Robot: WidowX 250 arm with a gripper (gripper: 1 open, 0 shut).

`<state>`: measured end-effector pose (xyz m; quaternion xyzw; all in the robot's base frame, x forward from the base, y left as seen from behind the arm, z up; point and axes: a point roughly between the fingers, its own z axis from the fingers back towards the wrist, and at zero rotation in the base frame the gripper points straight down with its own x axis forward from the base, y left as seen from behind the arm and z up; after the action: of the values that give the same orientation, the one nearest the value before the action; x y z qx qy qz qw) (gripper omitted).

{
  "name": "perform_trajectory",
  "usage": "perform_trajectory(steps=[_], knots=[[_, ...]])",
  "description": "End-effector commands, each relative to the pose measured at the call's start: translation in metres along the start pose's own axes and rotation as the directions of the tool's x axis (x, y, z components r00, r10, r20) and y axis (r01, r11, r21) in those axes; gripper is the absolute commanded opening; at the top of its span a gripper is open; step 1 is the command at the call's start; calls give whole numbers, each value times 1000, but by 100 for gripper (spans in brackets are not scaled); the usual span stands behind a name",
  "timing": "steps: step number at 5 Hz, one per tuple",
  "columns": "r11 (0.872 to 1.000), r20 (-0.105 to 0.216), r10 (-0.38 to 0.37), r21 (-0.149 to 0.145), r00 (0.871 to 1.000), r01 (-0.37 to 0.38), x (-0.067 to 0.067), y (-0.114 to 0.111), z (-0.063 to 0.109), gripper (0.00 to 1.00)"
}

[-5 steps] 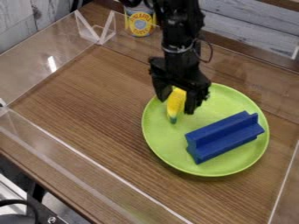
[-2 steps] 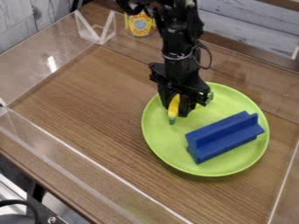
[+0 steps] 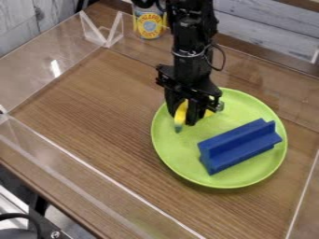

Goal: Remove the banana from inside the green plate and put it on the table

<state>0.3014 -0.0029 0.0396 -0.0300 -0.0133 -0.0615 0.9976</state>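
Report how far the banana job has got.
Nothing looks finished: the banana is over the green plate, with the blue block on the plate beside it. In hand: the gripper is down at the banana, its fingers around it, though whether the grip is firm I cannot tell. Left: carrying the banana off the plate and setting it on the table.

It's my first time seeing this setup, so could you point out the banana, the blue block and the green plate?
banana [image 3: 182, 115]: camera view, its yellow body
blue block [image 3: 238, 147]: camera view, its upper face
green plate [image 3: 174, 154]: camera view, bare left part
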Motion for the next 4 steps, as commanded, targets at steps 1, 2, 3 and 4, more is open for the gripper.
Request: perform_trajectory(steps=[1,2,3,4], knots=[[1000,71,-5,20,997,4,10,3,35,0],[1000,68,8,29,998,-10,9,8,52,0],[999,79,21,37,997,-24,5,21,63,0],[998,84,47,46,995,-51,-1,38,66,0]])
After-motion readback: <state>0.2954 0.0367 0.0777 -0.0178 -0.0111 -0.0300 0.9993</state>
